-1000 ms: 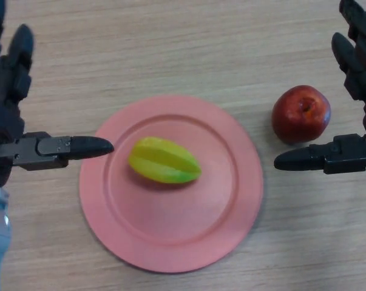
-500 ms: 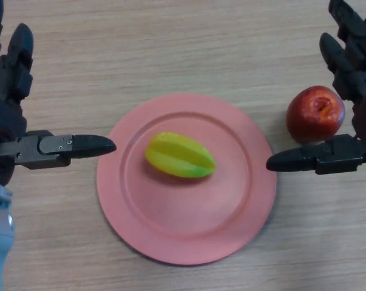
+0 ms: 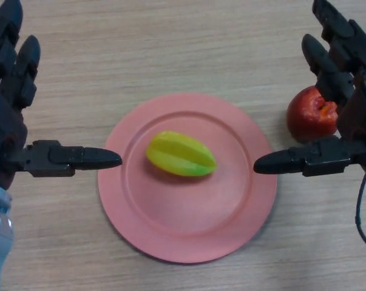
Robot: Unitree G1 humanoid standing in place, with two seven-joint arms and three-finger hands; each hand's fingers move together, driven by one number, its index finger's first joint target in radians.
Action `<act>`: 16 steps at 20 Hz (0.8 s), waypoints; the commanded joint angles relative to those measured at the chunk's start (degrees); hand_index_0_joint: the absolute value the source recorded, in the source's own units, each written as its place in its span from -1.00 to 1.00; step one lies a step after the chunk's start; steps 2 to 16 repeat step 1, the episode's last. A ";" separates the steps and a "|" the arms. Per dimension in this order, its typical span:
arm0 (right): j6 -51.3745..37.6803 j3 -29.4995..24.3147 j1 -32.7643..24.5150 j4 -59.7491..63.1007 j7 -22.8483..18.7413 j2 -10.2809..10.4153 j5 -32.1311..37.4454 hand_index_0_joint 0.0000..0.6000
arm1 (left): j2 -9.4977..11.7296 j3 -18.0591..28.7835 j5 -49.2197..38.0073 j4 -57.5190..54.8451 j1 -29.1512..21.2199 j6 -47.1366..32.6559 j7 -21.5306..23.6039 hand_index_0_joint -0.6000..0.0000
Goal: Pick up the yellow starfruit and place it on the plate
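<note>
The yellow starfruit (image 3: pixel 181 154), greenish along its lower edge, lies on its side near the middle of the pink plate (image 3: pixel 189 230). My left hand (image 3: pixel 6 130) hovers at the left edge, open, its thumb stretched toward the plate's left rim. At the right edge my right hand (image 3: pixel 351 109) is open too, thumb pointing at the plate's right rim. Neither hand touches the starfruit or the plate.
A red apple (image 3: pixel 307 116) rests on the wooden table (image 3: pixel 170 42) just right of the plate, partly covered by my right hand's fingers.
Both hands have come further into view, with the thumbs nearer the plate. The plate and the fruit now show further right than a second ago.
</note>
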 commanded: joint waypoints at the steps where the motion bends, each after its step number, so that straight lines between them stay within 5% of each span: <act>1: -5.57 -2.57 -0.58 -4.70 0.21 -1.20 2.72 -1.00 | 1.46 1.41 4.40 -2.74 -0.85 -10.05 -0.95 1.00; 16: -5.57 -2.57 -0.58 -4.70 0.21 -1.20 2.72 -1.00 | 1.46 1.41 4.40 -2.74 -0.85 -10.05 -0.95 1.00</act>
